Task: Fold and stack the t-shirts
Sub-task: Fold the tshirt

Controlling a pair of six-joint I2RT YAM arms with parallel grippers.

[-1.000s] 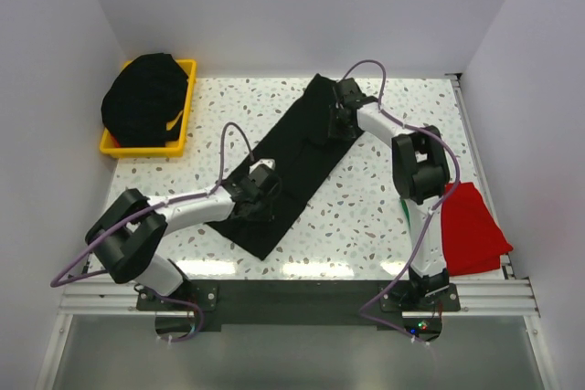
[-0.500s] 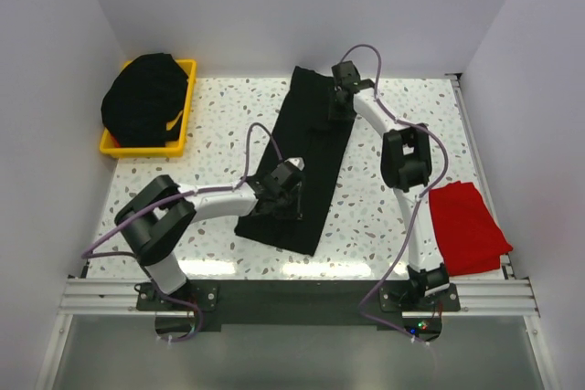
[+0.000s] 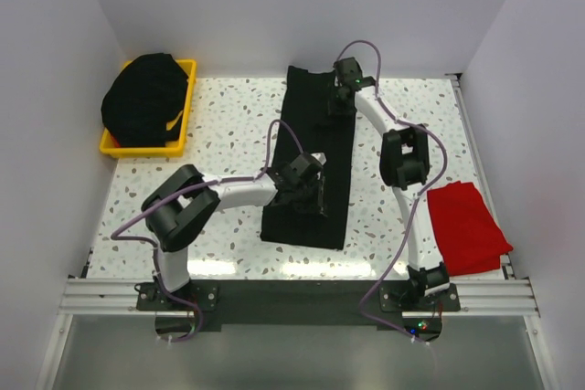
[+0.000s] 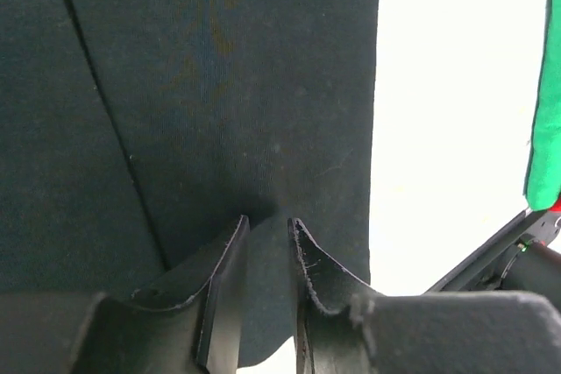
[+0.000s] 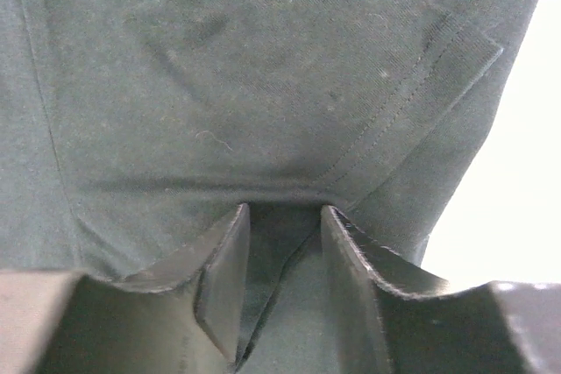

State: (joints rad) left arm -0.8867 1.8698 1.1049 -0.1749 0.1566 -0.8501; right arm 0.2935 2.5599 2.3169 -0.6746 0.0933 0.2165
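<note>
Black t-shirt (image 3: 318, 139) is lying as a long folded strip mid counter (image 3: 228, 134), running near to far. Left gripper (image 3: 309, 194) is pressing on its near part and right gripper (image 3: 343, 102) on the far end. Both w/ jaws slightly apart on the cloth, can't tell if gripping. Red t-shirt (image 3: 466, 226) is sitting near right.

black t-shirt (image 4: 219, 85), jaws perhaps pinching cloth

No legible text, label, brand or number is found in any view. Nothing readable is printed on the folded black cloth t-shirt (image 3: 315, 116), the folded red cloth t-shirt (image 3: 466, 226) or the yellow plastic bin (image 3: 146, 149).
</note>
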